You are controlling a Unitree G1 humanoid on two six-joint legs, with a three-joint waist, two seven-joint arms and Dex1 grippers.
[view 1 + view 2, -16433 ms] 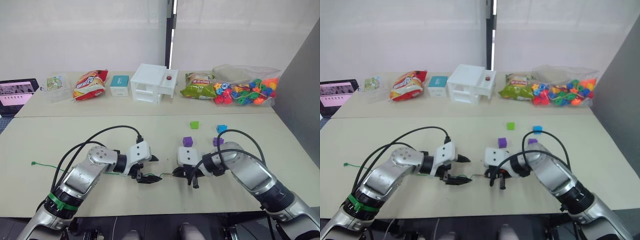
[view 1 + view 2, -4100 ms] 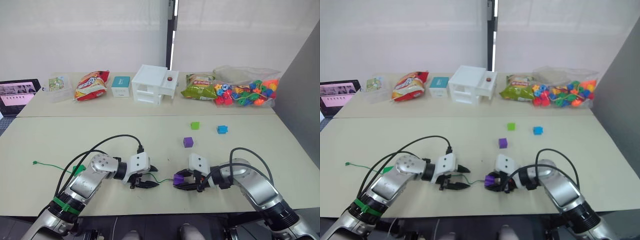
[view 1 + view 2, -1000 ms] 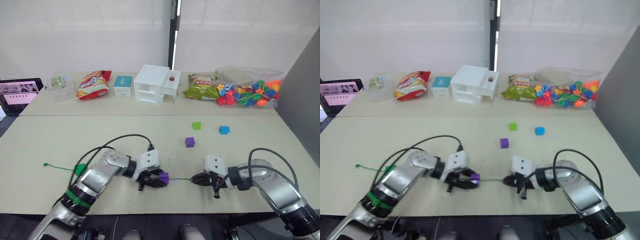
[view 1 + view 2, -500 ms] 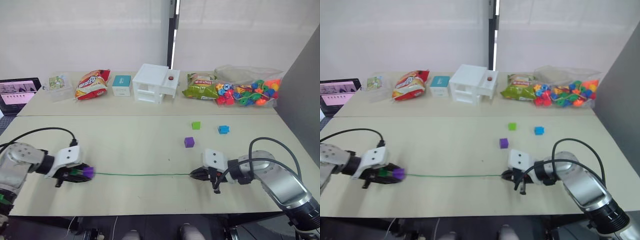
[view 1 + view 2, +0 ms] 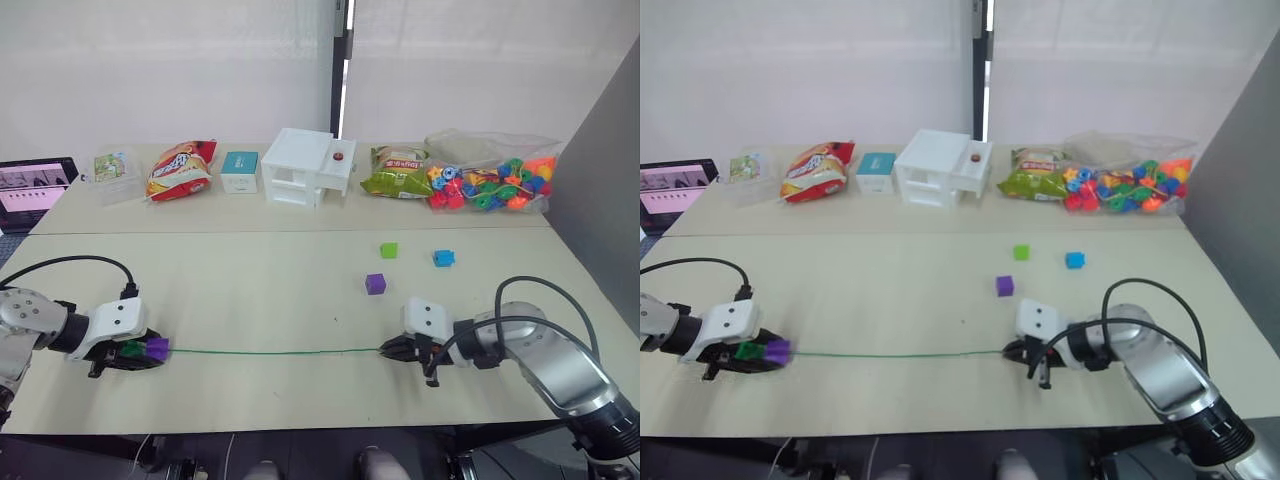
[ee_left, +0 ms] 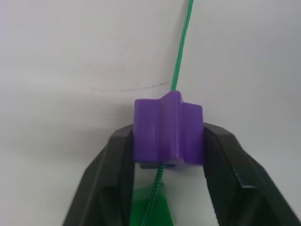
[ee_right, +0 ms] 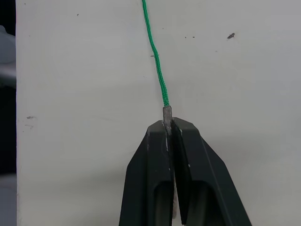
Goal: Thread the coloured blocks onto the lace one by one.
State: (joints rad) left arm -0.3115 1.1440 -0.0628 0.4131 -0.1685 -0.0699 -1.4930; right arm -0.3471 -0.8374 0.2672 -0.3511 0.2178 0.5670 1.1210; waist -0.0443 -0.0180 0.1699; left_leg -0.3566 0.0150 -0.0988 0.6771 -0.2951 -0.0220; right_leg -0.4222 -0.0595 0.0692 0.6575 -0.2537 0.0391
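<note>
Fingers [image 6: 117, 160] of left gripper [image 5: 140, 352] clamp a ridged purple block [image 6: 168, 129], braided green lace [image 5: 270, 351] running through it; left wrist view also reveals a green block [image 6: 150, 207] behind. Right gripper [image 7: 168, 129] pinches the lace's stiff grey tip [image 7: 167, 114]. Lace lies taut on matte cream table [image 5: 260, 290]. Left gripper sits slightly farther left than half a second ago

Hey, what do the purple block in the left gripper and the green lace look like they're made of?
The purple block looks like moulded plastic: smooth, evenly coloured faces with a soft sheen and crisp ridges. The lace looks like braided or twisted textile cord, given its fine ribbed texture; its stiff greyish tip could be plastic or metal.
</note>
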